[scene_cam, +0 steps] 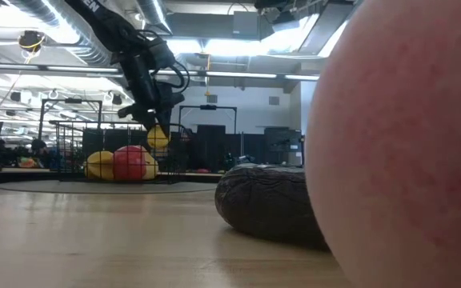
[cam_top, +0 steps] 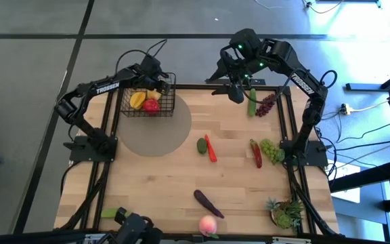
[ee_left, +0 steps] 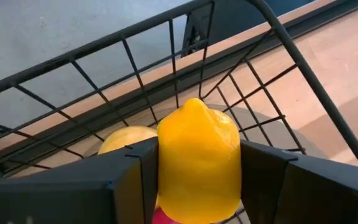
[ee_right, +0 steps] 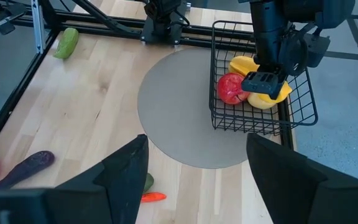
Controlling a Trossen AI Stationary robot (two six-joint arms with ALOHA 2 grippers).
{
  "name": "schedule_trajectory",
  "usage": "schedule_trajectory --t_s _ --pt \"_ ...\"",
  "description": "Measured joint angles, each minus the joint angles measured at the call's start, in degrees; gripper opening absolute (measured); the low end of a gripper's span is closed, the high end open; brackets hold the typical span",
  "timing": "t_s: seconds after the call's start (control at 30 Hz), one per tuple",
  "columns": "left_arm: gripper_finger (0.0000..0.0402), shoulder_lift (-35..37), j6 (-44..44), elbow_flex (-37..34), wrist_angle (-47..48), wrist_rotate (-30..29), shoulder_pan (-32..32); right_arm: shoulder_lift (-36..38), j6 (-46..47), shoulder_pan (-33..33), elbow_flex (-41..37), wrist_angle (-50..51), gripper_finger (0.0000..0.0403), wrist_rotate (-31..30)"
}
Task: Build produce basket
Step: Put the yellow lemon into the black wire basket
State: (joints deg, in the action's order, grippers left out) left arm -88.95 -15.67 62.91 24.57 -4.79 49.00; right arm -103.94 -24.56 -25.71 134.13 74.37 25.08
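Inside the basket, left claw gripping a lemon; right claw wide, empty.

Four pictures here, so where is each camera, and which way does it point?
High view: above the table, looking straight down; both arms show, with the basket.
Low view: at tabletop height, looking across; the left arm comes down to the basket, the peach looms close.
Left wrist view: on the left arm; the left gripper holds a lemon over the basket.
Right wrist view: on the right arm, facing the basket; the right gripper is open.
All four share the basket.
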Motion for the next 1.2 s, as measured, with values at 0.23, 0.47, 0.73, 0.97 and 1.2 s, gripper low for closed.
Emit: schedule_trajectory --t_s 0.23,0.47,0.73,0.97,1.2 --pt "0.0175 0.0 2.3 0.0 -0.3 -1.6 0.0 0.0 0.0 0.0 0.0 0.0 0.0262 0.0" --pt "0.0177 0.0 0.9 0.0 -1.3 1.3 0.0 0.0 0.0 0.0 0.0 0.0 0.0262 0.0" --pt "0.0160 0.0 1.1 0.0 -1.5 2.1 -0.4 0.0 0.0 0.0 0.0 0.0 0.0262 0.0" --pt "0.0167 0.0 1.3 0.0 -1.5 1.4 -0.4 0.0 0.1 0.0 0.0 0.0 0.0262 0.0" --pt "0.0168 0.0 1.0 0.0 -1.2 1.3 -0.4 0.0 -1.2 0.0 0.0 0.0 0.0262 0.0"
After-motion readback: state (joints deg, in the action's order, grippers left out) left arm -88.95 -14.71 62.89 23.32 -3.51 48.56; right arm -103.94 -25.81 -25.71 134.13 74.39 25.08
